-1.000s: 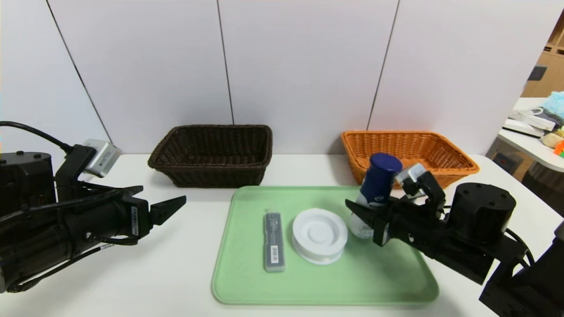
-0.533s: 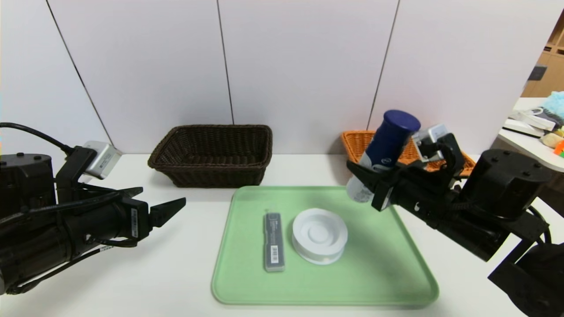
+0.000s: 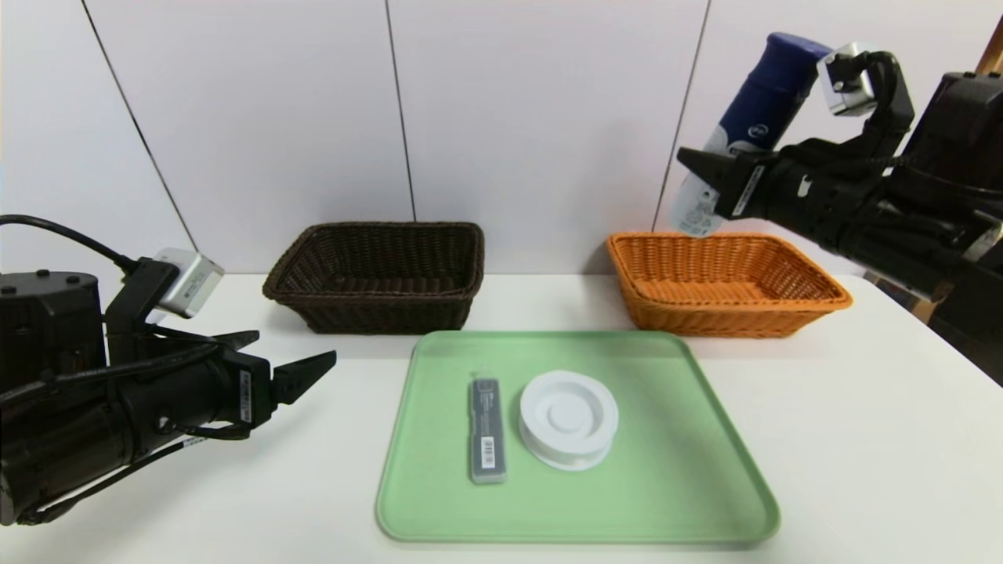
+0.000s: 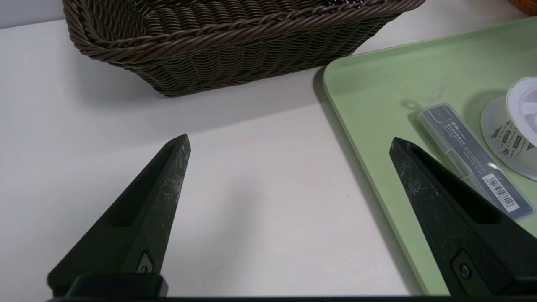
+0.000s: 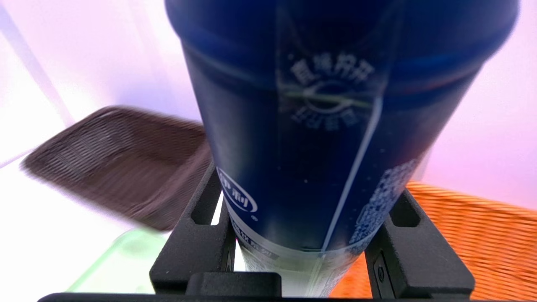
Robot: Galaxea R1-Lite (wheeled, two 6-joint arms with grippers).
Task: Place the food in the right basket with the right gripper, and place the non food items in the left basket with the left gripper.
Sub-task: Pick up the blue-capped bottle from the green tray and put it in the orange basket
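Now your right pincer (image 3: 709, 178) has climbed well clear of the green tray (image 3: 439, 501), carrying the bottle (image 3: 744, 125) up with it; a second ago that bottle hung low over the tray's right side, just beside the white round container (image 3: 568, 419). The pincer is clamped tight around the bottle's lower white body, and the bottle leans with its blue cap up and toward the arm. It now sits high above the near-left corner of the orange basket (image 3: 725, 313), so by my reading the lift is done and you only need to carry it over the basket's middle and lower it before letting go. Your left pincer (image 3: 274, 364) has not stirred: spread wide, holding nothing, over the counter (image 3: 862, 439) left of the tray. The grey case (image 3: 487, 429) and the white container wait on the tray, and the dark brown basket (image 3: 376, 278) holds nothing yet
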